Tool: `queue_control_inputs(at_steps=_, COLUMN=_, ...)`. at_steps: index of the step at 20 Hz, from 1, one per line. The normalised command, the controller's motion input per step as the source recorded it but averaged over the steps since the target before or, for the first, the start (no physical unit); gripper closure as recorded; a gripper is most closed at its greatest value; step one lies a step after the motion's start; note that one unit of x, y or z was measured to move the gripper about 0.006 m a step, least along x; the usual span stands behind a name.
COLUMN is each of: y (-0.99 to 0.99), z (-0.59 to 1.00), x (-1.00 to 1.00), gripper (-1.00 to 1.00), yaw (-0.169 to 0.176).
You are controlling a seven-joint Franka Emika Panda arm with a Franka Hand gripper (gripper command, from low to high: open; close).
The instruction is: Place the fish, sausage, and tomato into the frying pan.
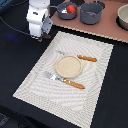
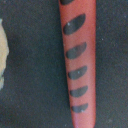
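Arm low over the dark bench (image 1: pixel 20 55), beside the placemat; tomato in the pan.

In the exterior view the white arm (image 1: pixel 38 17) stands at the top left, its fingers (image 1: pixel 45 36) hidden beneath the wrist housing, so whether they are wide, narrow or holding anything cannot be told. The wrist view shows the sausage (image 2: pixel 77 60) close up: a red rod with a row of dark oval marks, lying on the dark surface, with a pale edge (image 2: pixel 3 55) to one side. The tomato (image 1: pixel 71 8) sits inside the pan (image 1: pixel 66 13) on the brown board (image 1: pixel 112 31); the pot (image 1: pixel 91 13) stands just beside the pan, to the exterior view's right. On the placemat (image 1: pixel 35 82) a plate (image 1: pixel 68 66) lies between a fork (image 1: pixel 64 81) and a knife (image 1: pixel 80 57). A bowl (image 1: pixel 123 16) sits at the right edge. The fish is not discernible.
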Motion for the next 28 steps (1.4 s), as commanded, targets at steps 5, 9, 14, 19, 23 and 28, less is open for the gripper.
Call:
queue_control_inputs(at_steps=5, y=0.0, z=-0.31, x=-0.25, gripper=1.0, yaw=0.023)
queue_control_inputs(at_steps=9, y=0.0, z=-0.33, x=-0.27, gripper=1.0, yaw=0.022)
queue_control_inputs(at_steps=14, y=0.0, z=-0.32, x=-0.27, gripper=1.0, yaw=0.021)
queue_control_inputs(at_steps=19, y=0.0, z=-0.22, x=-0.22, gripper=1.0, yaw=0.026)
queue_control_inputs(at_steps=23, y=0.01, z=0.73, x=-0.01, gripper=1.0, yaw=0.035)
queue_control_inputs(at_steps=28, y=0.23, z=1.0, x=0.02, gripper=1.0, yaw=0.035)
